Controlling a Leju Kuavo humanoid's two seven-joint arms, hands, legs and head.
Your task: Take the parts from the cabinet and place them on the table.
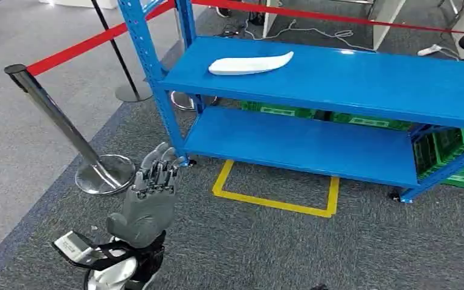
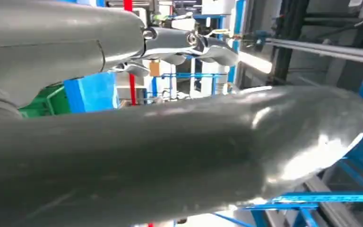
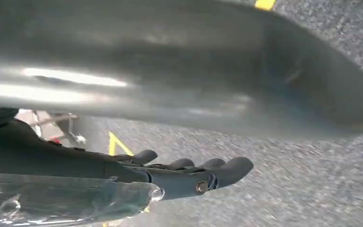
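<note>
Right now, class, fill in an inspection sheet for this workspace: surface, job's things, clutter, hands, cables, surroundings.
Surface: blue shelf rack, two shelves showing; grey carpet floor with a yellow marked rectangle.
Job's things: one white part lies flat on the upper shelf; lower shelf bare.
Clutter: green crates behind and beside the rack.
Hands: left hand raised near the rack's front post, fingers apart, holding nothing; right hand over the carpet, fingers extended, empty.
Cables: white cables on the floor behind the rack.
Surroundings: metal stanchion with red barrier tape.
</note>
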